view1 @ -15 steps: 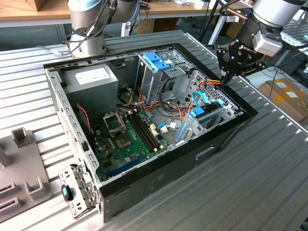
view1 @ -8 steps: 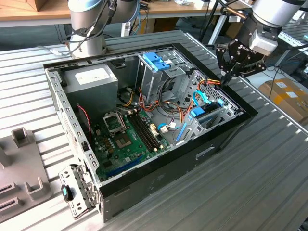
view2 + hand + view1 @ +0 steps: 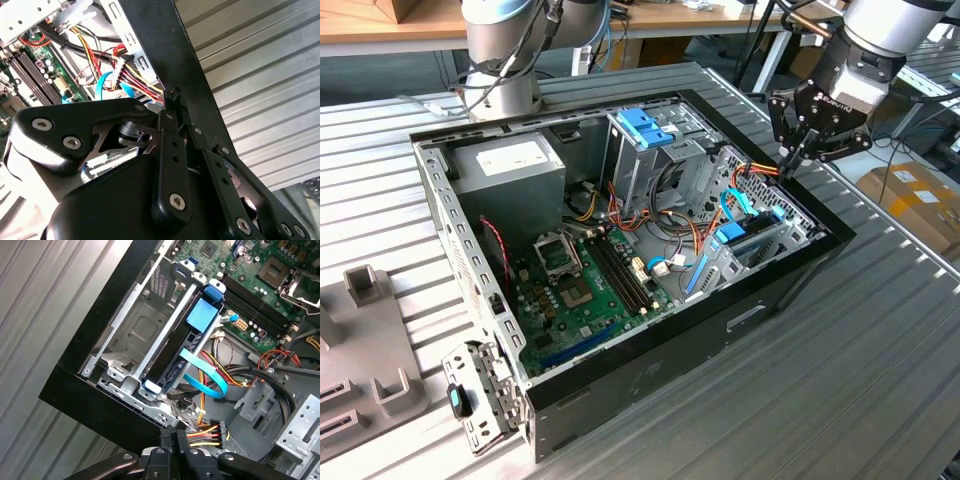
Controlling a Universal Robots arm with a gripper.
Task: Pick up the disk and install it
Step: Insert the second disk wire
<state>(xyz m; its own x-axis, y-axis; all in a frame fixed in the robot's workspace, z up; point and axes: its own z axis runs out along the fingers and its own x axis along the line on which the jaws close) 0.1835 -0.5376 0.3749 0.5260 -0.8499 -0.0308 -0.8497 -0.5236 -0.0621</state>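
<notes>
My end effector (image 3: pixel 798 150), fingers pinched together and holding a power cable, hovers over the computer case's (image 3: pixel 650 375) far corner, with the disk (image 3: pixel 176 352) seated edge-up in its bay just below.

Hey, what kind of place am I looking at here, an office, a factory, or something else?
Most likely a robotics lab or test workshop. An opened computer case lies on a ribbed metal table, a robot arm's gripper hangs over the case's edge, and wooden benches stand behind.
</notes>
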